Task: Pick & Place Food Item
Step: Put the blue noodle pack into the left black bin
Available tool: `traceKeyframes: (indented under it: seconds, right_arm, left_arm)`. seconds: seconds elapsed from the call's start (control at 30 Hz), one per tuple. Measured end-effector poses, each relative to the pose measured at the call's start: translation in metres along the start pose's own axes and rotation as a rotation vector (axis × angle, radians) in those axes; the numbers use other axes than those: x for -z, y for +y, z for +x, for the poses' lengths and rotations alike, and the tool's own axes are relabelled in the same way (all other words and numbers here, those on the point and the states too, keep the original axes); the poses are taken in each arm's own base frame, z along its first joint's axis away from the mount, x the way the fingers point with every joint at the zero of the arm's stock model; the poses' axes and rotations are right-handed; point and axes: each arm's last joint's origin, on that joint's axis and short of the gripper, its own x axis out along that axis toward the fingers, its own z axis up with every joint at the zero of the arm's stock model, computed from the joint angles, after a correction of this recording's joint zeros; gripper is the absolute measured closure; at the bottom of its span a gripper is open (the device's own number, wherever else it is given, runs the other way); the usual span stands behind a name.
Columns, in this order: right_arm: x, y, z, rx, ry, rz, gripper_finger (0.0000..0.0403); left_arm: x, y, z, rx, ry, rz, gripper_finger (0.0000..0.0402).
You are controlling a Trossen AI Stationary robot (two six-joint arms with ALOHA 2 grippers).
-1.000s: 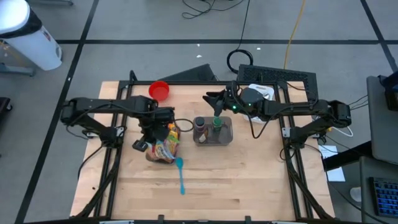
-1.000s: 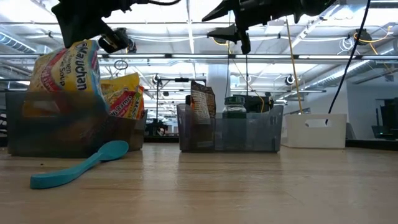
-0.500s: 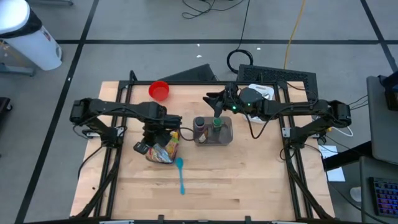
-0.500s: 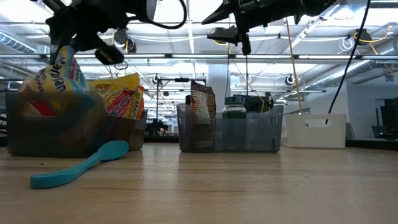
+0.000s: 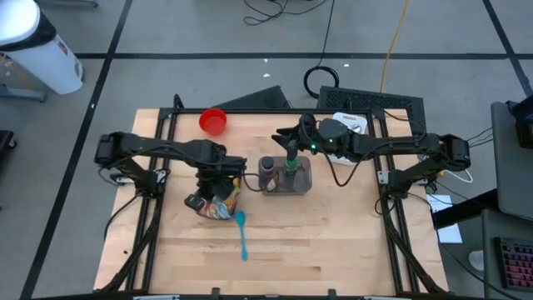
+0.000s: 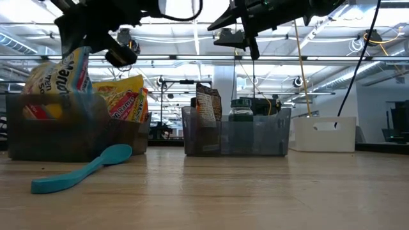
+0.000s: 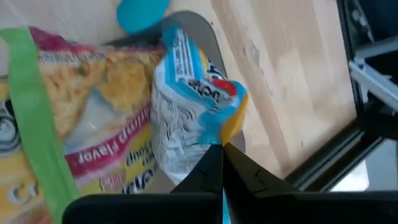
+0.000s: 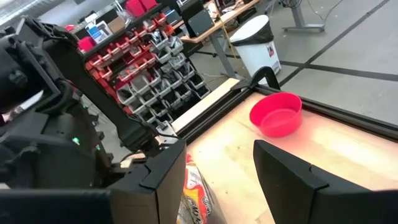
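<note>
Left end effector (image 5: 218, 181) moved along table toward centre, then lowered. Noodle packet (image 6: 59, 83) pinched in it dropped from raised position, now sits down inside dark bin (image 6: 57, 137) below end effector, tilted beside candy bag (image 6: 124, 102).

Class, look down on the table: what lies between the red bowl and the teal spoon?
In the high view, the left gripper and the bin of snack packets lie between red bowl and teal spoon.
</note>
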Motion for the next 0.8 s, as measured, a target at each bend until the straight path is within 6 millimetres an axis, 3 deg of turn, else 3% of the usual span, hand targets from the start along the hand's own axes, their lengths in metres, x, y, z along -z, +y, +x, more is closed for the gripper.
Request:
traceKeyframes:
  seconds: [0.37, 0.63, 0.8]
  right_arm:
    - [0.001, 0.0, 0.0, 0.005, 0.007, 0.017, 0.0222]
    - [0.002, -0.001, 0.0, 0.008, 0.016, 0.021, 0.0222]
    - [0.002, -0.001, 0.0, 0.007, 0.017, 0.023, 0.0222]
  left_arm:
    - [-0.02, 0.016, 0.015, 0.037, -0.075, -0.039, 0.04]
    - [-0.018, 0.022, 0.014, 0.03, -0.076, -0.073, 0.0398]
    - [-0.015, 0.027, 0.011, 0.031, -0.088, -0.124, 0.0369]
